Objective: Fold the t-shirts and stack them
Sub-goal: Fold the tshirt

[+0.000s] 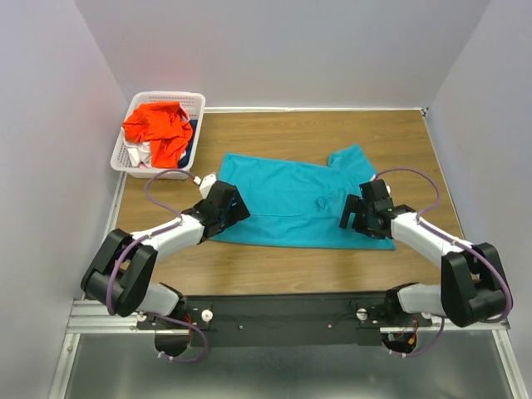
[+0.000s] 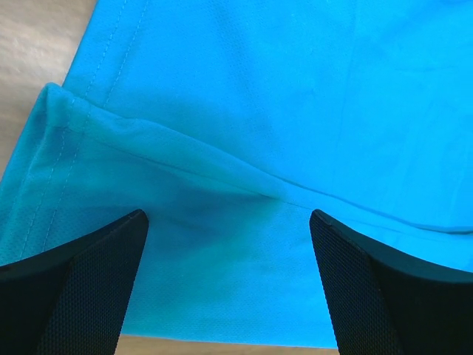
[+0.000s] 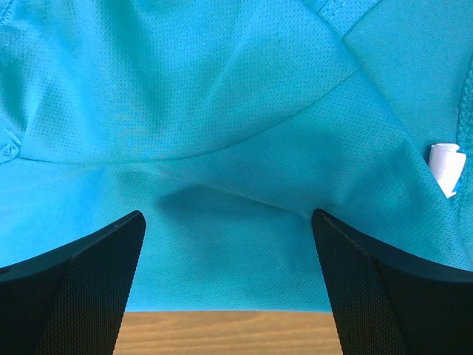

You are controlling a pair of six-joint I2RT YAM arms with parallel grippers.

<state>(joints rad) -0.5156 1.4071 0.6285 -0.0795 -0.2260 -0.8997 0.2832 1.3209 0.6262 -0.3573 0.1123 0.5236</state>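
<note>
A large teal-blue t-shirt (image 1: 291, 199) lies spread on the wooden table, folded along its length. My left gripper (image 1: 233, 208) is open over the shirt's near left corner; in the left wrist view the cloth (image 2: 236, 148) lies between the spread fingers (image 2: 89, 281). My right gripper (image 1: 353, 218) is open over the shirt's near right part; the right wrist view shows the cloth (image 3: 222, 148) and a white label (image 3: 446, 166). A bright orange-red t-shirt (image 1: 158, 126) lies on top of white and dark blue ones in the basket.
The white plastic lattice basket (image 1: 194, 101) stands at the table's far left corner. Bare wood table (image 1: 283, 270) runs along the near edge in front of the shirt. Grey walls close in on three sides.
</note>
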